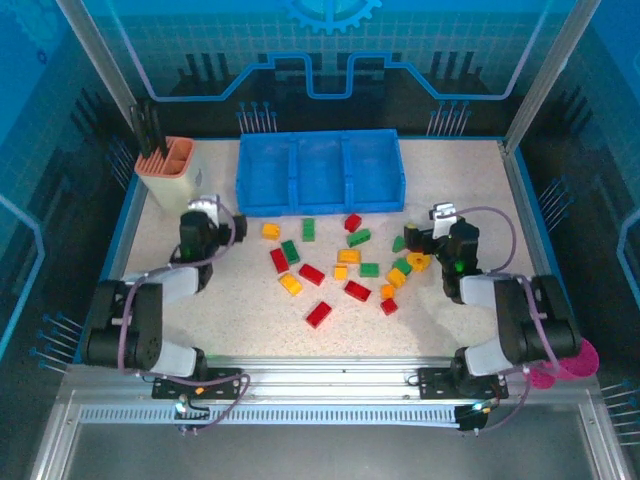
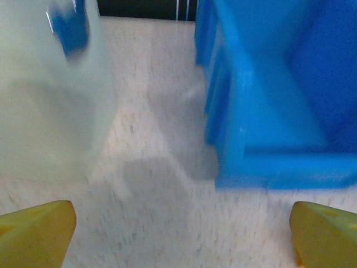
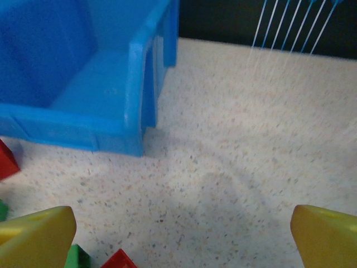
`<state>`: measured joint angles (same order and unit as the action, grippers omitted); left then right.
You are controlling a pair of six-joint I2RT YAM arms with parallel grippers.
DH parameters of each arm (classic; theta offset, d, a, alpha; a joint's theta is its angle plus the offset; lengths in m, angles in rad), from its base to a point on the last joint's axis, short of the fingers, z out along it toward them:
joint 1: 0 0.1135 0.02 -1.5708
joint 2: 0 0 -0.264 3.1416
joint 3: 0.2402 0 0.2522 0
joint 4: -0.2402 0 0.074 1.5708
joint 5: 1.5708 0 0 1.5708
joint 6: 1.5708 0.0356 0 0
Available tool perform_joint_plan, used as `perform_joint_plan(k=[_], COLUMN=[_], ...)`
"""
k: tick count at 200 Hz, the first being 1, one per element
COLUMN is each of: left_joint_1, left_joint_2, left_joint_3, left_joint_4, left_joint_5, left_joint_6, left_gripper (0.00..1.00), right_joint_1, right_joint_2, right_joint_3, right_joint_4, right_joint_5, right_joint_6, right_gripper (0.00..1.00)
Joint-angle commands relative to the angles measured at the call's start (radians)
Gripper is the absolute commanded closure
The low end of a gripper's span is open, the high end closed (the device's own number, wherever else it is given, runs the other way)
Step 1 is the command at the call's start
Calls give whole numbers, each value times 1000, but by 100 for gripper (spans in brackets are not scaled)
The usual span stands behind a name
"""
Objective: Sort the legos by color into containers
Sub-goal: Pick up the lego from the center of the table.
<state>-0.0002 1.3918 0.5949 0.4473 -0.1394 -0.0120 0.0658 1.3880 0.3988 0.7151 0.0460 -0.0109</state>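
Your left pincer point(image 2: 178, 234) and right pincer point(image 3: 178, 234) gape, empty; low bright-blue plastic three-compartment tray point(image 1: 300, 205) lies just ahead.

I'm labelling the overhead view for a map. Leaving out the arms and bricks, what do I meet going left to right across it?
Orange holder → blue tray → magenta cup.

Bright even light; soft shadows on table point(image 1: 240, 320); left wrist view blurred, others sharper.
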Motion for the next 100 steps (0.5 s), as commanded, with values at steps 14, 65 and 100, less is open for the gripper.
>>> perform_joint_plan(k=[14, 65, 100], left_joint_1=[-16, -53, -67], left_joint_2=[-104, -44, -50], left_joint_3=[442, 716, 709], left_joint_4=[-594, -857, -893], left_joint_5=[63, 250, 244], left_joint_6=[-33, -20, -14], left_gripper=[1, 1, 1], right_joint_1=[32, 149, 285], right_joint_2=[-223, -59, 117], right_joint_3=[271, 666, 818], right_joint_4=[-602, -1116, -1277], right_joint_5=[81, -40, -48], right_joint_6=[131, 201, 302], right_gripper=[0, 0, 0])
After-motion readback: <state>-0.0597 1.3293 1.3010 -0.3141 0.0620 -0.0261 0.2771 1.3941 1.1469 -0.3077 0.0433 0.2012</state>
